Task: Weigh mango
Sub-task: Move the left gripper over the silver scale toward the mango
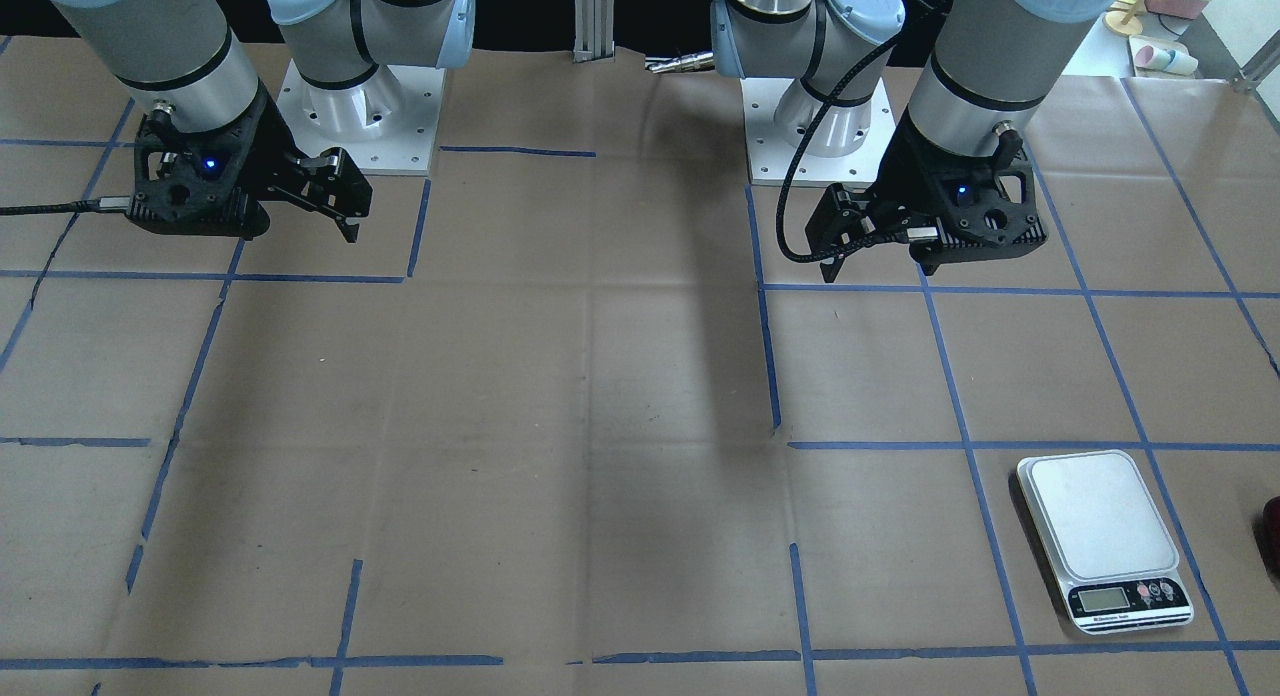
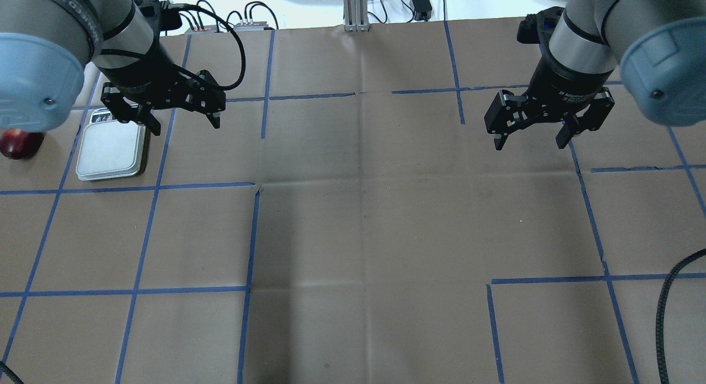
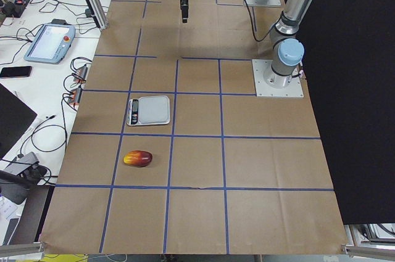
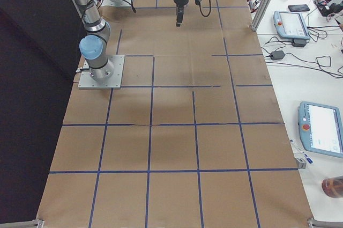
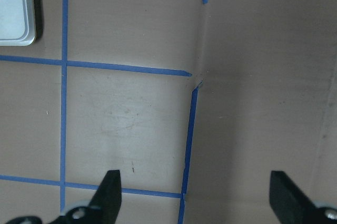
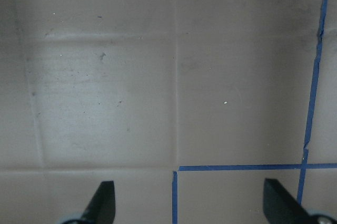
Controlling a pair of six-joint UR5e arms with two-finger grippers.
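The mango [image 3: 137, 158], dark red shading to yellow, lies on the brown paper near the table's left end. In the overhead view the mango [image 2: 19, 144] is at the left edge, just below my left arm. It also shows at the front-facing view's right edge [image 1: 1272, 521]. The white scale [image 2: 113, 149] [image 1: 1100, 536] [image 3: 149, 110] stands beside it with nothing on its platform. My left gripper [image 2: 186, 127] [image 5: 197, 197] is open and empty, held high, to the right of the scale in the overhead view. My right gripper [image 2: 529, 145] [image 6: 192, 203] is open and empty, high over bare paper.
Blue tape lines grid the paper-covered table [image 2: 364, 218]. The two arm base plates [image 1: 360, 116] [image 1: 820, 126] sit at the robot's edge. An aluminium post [image 2: 356, 9] stands at the far edge. Teach pendants [image 3: 49, 43] [image 4: 321, 129] and cables lie on the side benches.
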